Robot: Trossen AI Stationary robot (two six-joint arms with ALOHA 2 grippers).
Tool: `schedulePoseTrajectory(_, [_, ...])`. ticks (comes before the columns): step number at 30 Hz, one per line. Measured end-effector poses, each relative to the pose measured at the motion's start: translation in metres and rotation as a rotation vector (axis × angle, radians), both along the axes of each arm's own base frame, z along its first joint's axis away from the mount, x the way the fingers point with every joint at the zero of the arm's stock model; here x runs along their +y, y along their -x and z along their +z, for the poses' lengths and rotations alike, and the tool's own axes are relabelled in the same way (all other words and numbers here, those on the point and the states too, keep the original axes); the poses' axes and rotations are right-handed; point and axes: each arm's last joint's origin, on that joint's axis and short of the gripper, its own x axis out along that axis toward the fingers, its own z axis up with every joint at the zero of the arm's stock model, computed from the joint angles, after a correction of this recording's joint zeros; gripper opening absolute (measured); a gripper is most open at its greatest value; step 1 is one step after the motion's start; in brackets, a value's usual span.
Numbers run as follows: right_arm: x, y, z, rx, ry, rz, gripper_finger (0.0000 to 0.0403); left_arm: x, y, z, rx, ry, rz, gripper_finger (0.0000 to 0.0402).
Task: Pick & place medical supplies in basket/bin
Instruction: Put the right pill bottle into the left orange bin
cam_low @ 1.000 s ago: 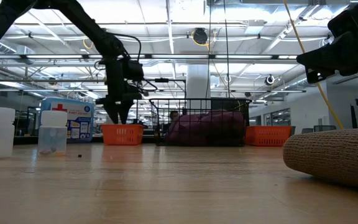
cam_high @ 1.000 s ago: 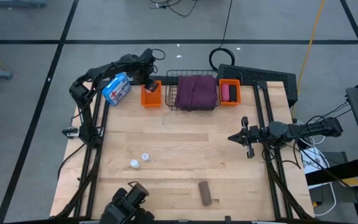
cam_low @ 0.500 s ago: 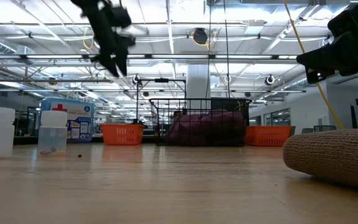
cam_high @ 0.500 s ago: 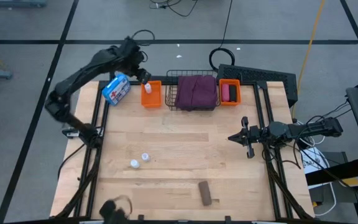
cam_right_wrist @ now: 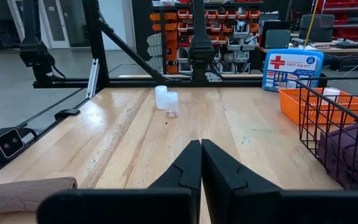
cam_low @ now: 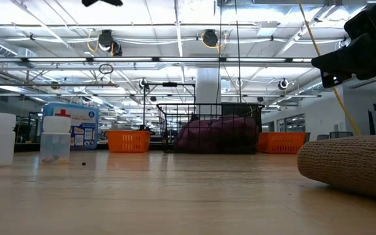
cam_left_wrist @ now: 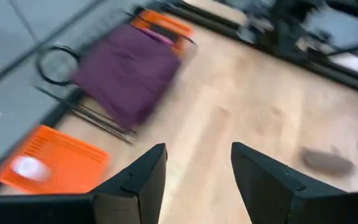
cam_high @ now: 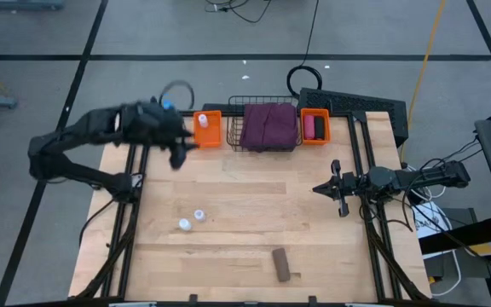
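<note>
My left gripper [cam_high: 179,155] hangs open and holding nothing, high above the table's far left part, just near of the left orange bin [cam_high: 207,129]. A white vial [cam_high: 201,120] lies in that bin. The black wire basket [cam_high: 269,126] holds the maroon folded cloth [cam_left_wrist: 126,68]. The right orange bin [cam_high: 314,126] holds a pink and a black roll. Two white vials [cam_high: 192,219] stand on the table at near left. A brown roll [cam_high: 282,264] lies near the front edge. At the right side, my right gripper [cam_high: 317,189] waits shut.
A blue-and-white first-aid pouch [cam_low: 70,125] stands at the far left corner, mostly under my left arm in the high view. The bins and basket line the table's far edge. Bare wood [cam_high: 262,205] lies between them and the loose vials.
My left gripper has risen from just above the left orange bin. It then swung toward the table's near edge and left, tipping from pointing down to slanting forward. In the low view it has climbed almost out of the top. A vial shows in the left bin.
</note>
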Motion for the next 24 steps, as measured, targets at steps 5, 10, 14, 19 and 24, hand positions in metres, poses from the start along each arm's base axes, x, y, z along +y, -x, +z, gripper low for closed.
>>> schedulePoseTrajectory(5, [0.000, 0.000, 0.000, 0.000, 0.000, 0.000, 0.0000, -0.041, -0.006, -0.033, 0.088, 0.055, -0.028, 0.0186])
schedulePoseTrajectory(10, [0.000, 0.000, 0.000, 0.000, 0.000, 0.000, 0.0000, -0.069, -0.008, -0.070, 0.191, 0.153, -0.033, 0.0186])
schedulePoseTrajectory(14, [0.000, 0.000, 0.000, 0.000, 0.000, 0.000, 0.0000, -0.077, -0.015, -0.104, 0.307, 0.176, 0.007, 0.0186])
schedulePoseTrajectory(19, [0.000, 0.000, 0.000, 0.000, 0.000, 0.000, 0.0000, -0.079, -0.021, -0.135, 0.419, 0.159, 0.037, 0.0186])
schedulePoseTrajectory(24, [0.000, 0.000, 0.000, 0.000, 0.000, 0.000, 0.0000, -0.081, -0.028, -0.155, 0.511, 0.103, 0.003, 0.0186])
